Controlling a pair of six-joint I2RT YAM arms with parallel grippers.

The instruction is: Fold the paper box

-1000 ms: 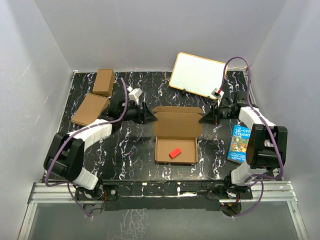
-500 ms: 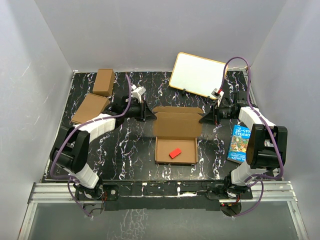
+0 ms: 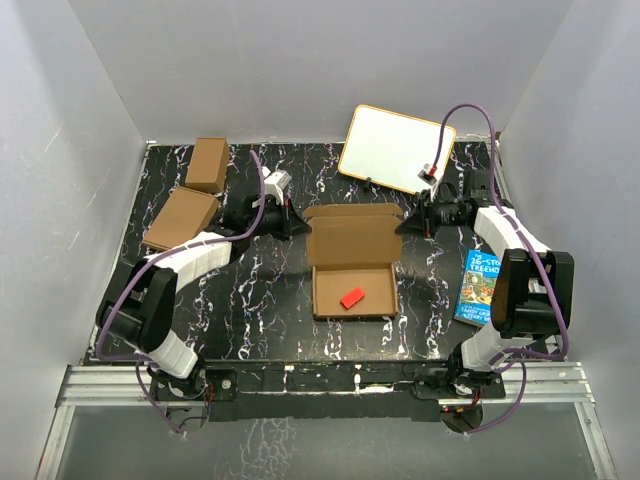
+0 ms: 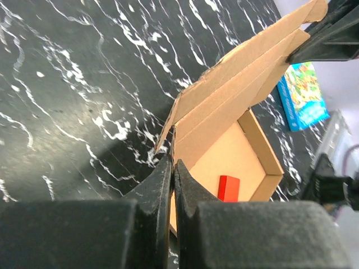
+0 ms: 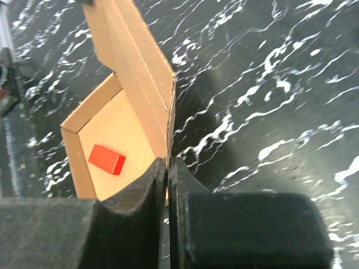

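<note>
The paper box [image 3: 352, 285] lies open mid-table, its lid [image 3: 350, 238] raised at the far side. A red block [image 3: 351, 298] rests in its tray. My left gripper [image 3: 297, 224] is shut on the lid's left side flap; in the left wrist view the gripper [image 4: 173, 163] pinches the cardboard edge, with the paper box [image 4: 247, 151] and the red block [image 4: 228, 188] beyond. My right gripper [image 3: 403, 228] is shut on the lid's right edge; the right wrist view has the gripper [image 5: 167, 161] clamped on that thin edge beside the tray and the red block [image 5: 106, 159].
Two other brown cartons [image 3: 208, 163] [image 3: 181, 218] sit at the far left. A whiteboard [image 3: 396, 150] leans at the back right. A blue book [image 3: 481, 286] lies by the right arm. Grey walls close in three sides.
My left gripper has closed on the lid's left flap. The right gripper has drawn a little toward the back, and the box has shifted slightly away with its lid raised.
</note>
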